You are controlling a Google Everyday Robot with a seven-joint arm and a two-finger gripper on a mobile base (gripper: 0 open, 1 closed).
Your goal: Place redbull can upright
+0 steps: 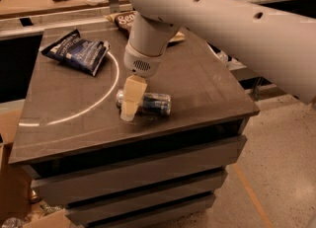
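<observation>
Gripper low over a can lying flat on the table.
A blue bag lay well to the left of and behind the gripper, past a white arc on the table. The gripper pointed down at the left end of the redbull can, which lay on its side and reached out to the gripper's right; it did not hold the can, but how wide it stood could not be told. A brown bag sat far behind it, partly hidden by the arm.

Gripper over redbull can lying on table.
</observation>
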